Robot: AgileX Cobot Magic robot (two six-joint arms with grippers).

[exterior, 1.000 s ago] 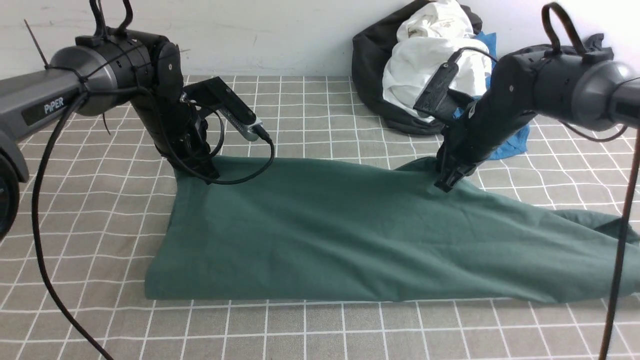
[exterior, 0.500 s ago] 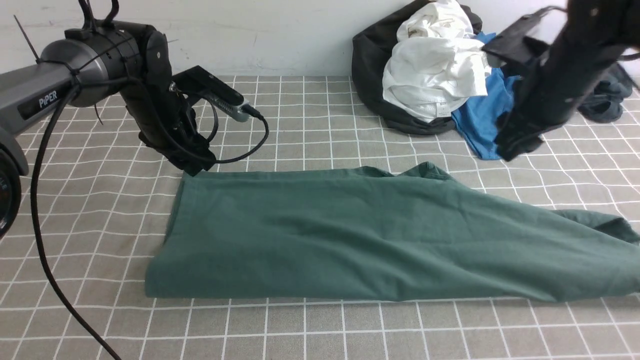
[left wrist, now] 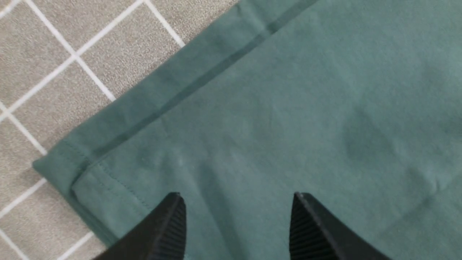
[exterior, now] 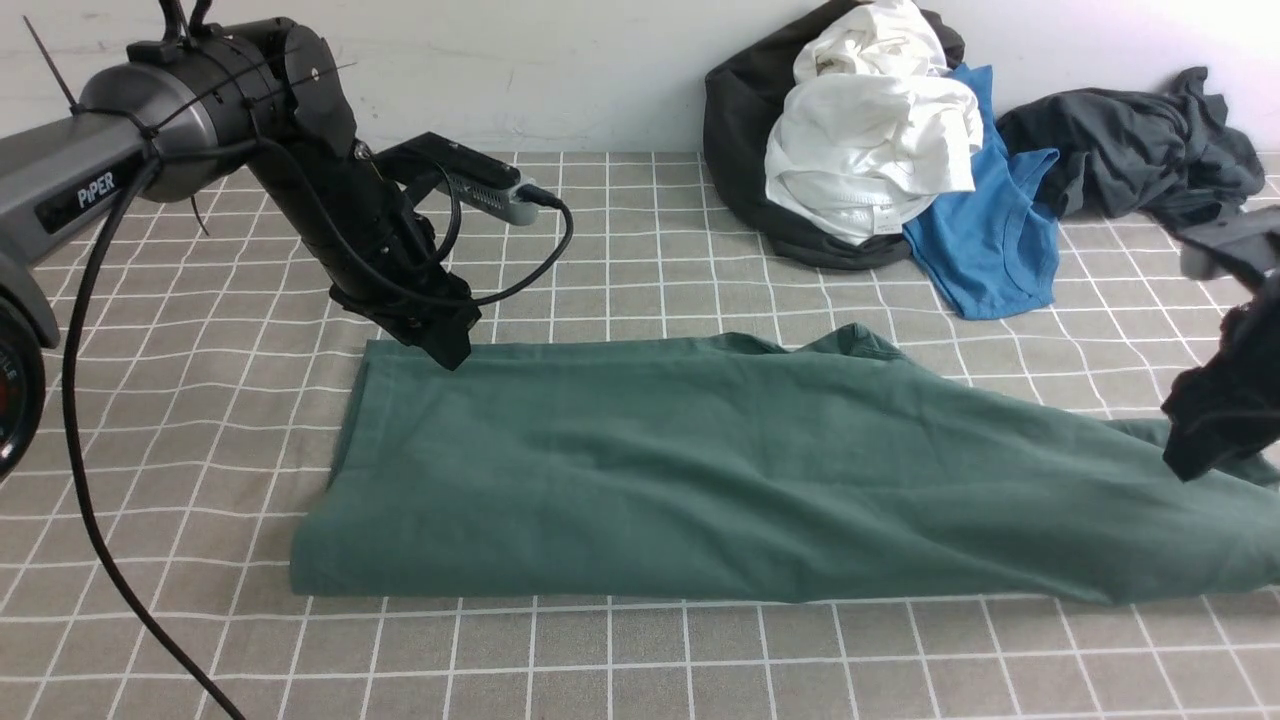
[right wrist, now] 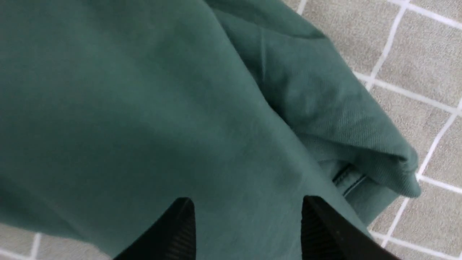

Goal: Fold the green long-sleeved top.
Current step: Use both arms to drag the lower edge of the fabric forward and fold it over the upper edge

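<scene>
Claws both stand open, having let go of the green long-sleeved top (exterior: 700, 470) lying lengthwise across mid-frame on the table (exterior: 600, 660); left claw (exterior: 448, 348) hovers at its upper-left corner, right claw (exterior: 1195, 455) has shifted to the far-right sleeve, likely for the next fold.

The front camera is looking across the tabletop (exterior: 640, 680); both wrist cameras are hovering close above the green long-sleeved top (exterior: 700, 470), sharing it.

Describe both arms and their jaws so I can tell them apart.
Left arm: grey tube lettered PIPER in white, black joints, black cables tied on with zip ties, a silver-ended wrist camera. Right arm: only a black, blurred end shows. Both pairs of jaws are black wedges with ribbed inner faces.
</scene>
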